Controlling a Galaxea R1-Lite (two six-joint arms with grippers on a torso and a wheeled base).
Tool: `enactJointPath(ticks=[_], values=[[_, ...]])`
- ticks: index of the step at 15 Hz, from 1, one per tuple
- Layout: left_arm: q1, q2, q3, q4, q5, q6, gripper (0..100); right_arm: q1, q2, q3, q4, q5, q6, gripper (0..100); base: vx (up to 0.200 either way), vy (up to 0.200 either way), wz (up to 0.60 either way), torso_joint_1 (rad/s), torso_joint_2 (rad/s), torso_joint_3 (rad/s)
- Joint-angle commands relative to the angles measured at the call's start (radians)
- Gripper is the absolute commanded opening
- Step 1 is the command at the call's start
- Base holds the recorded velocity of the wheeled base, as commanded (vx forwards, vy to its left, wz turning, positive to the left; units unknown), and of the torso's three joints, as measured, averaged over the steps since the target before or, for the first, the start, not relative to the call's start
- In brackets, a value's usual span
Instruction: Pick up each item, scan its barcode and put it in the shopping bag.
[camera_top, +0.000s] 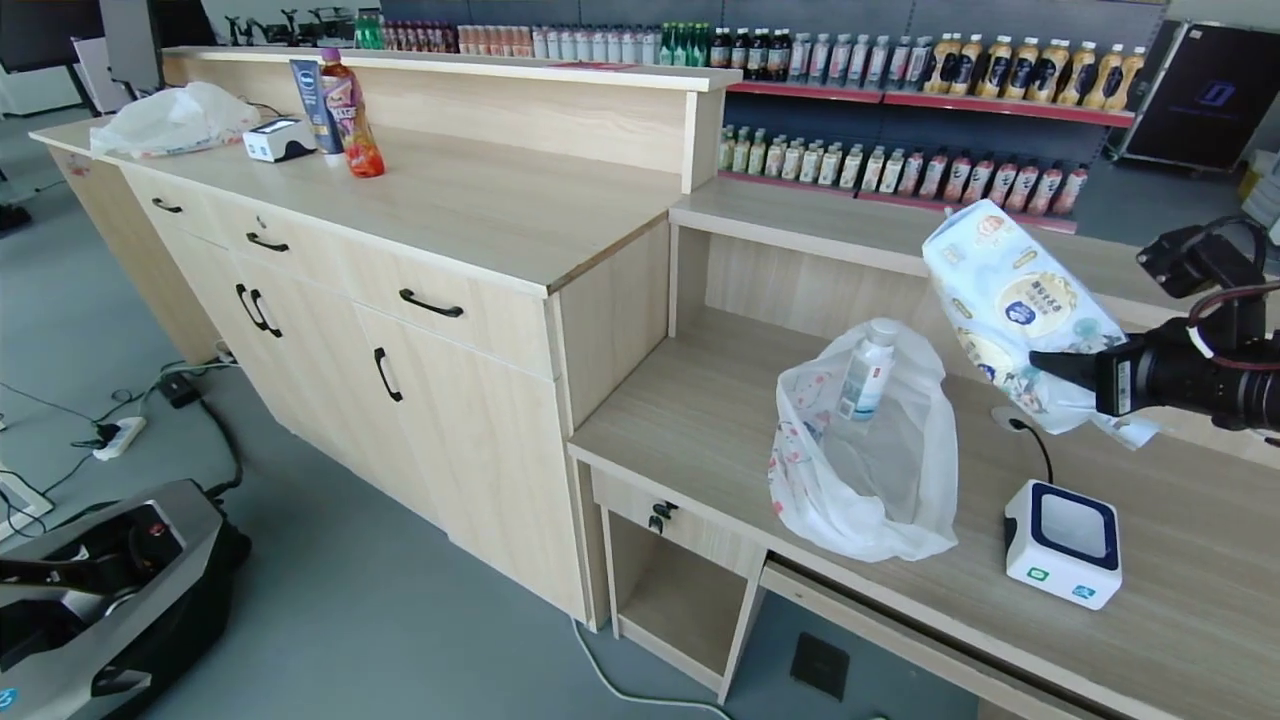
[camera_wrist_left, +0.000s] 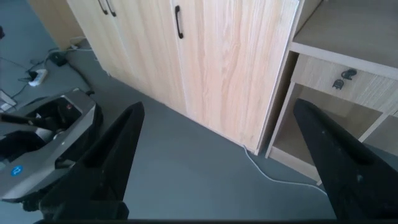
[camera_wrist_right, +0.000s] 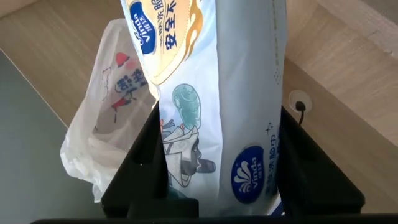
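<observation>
We find one item bagged: a clear plastic bottle with a white label (camera_top: 868, 375) stands inside the white translucent shopping bag (camera_top: 800, 470). The right gripper (camera_top: 1050, 365) is clamped on a white soft tissue pack (camera_top: 1015, 300), held aloft at the bag's 2 o'clock. The white, blue-framed scanner (camera_top: 1063, 543) sits at 4 o'clock. We judge that scanning and bagging of this pack remain. The left gripper (camera_wrist_left: 219, 109) hangs spread wide and empty.
</observation>
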Motion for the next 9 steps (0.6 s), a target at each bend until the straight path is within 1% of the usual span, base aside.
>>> enactJointPath(ticks=[1, 3, 9], values=[[0.001, 0.0, 0.0, 0.0, 0.0, 0.0, 100, 0.051, 0.018, 0.085, -0.062, -0.002, 0.008, 0, 0.0, 0.0, 0.0, 0.0, 0.0, 0.0], [0.001, 0.0, 0.0, 0.0, 0.0, 0.0, 100, 0.089, 0.015, 0.113, -0.113, -0.002, 0.013, 0, 0.0, 0.0, 0.0, 0.0, 0.0, 0.0], [0.001, 0.0, 0.0, 0.0, 0.0, 0.0, 100, 0.189, 0.015, 0.131, -0.111, -0.002, 0.037, 0, 0.0, 0.0, 0.0, 0.0, 0.0, 0.0]])
